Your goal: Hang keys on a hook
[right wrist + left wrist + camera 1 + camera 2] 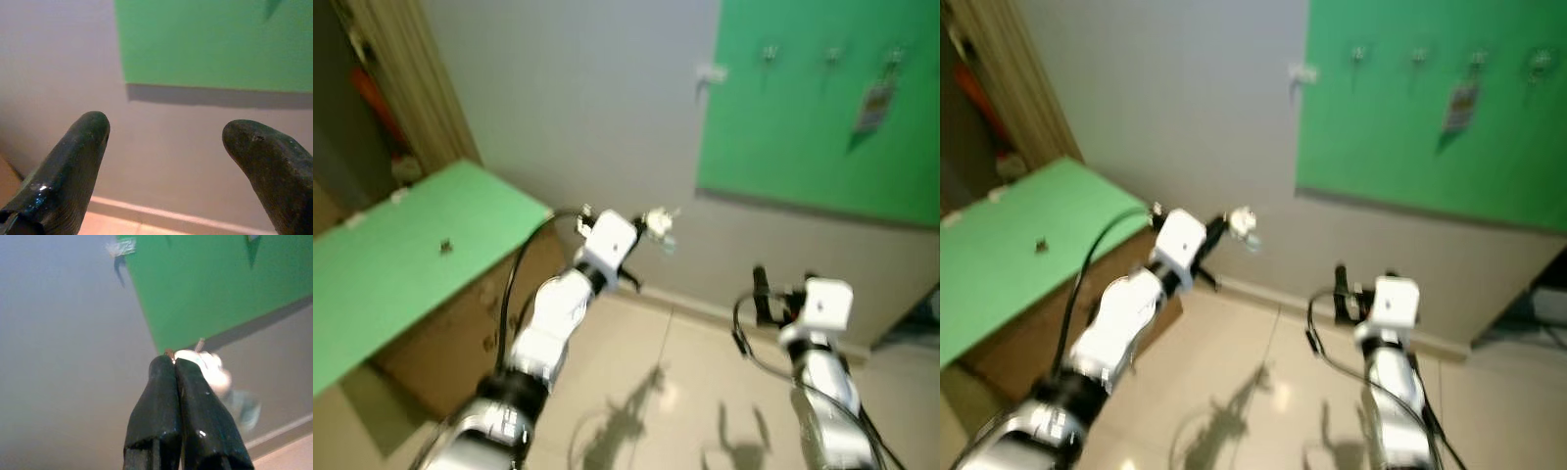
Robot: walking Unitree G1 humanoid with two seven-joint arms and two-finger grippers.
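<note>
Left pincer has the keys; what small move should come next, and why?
Probably raise the left pincer up and rightward toward the hooks. It is shut on the keys well below the green board, and the hooks left of the hanging tag look free.

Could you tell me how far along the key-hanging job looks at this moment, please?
Done: the left claw is shut on the keys, lifted off the green cabinet top. In hand: it carries them toward the green wall board. Left: reaching the row of hooks, one already holding a tag, and hanging the keys. The right claw is open.
</note>
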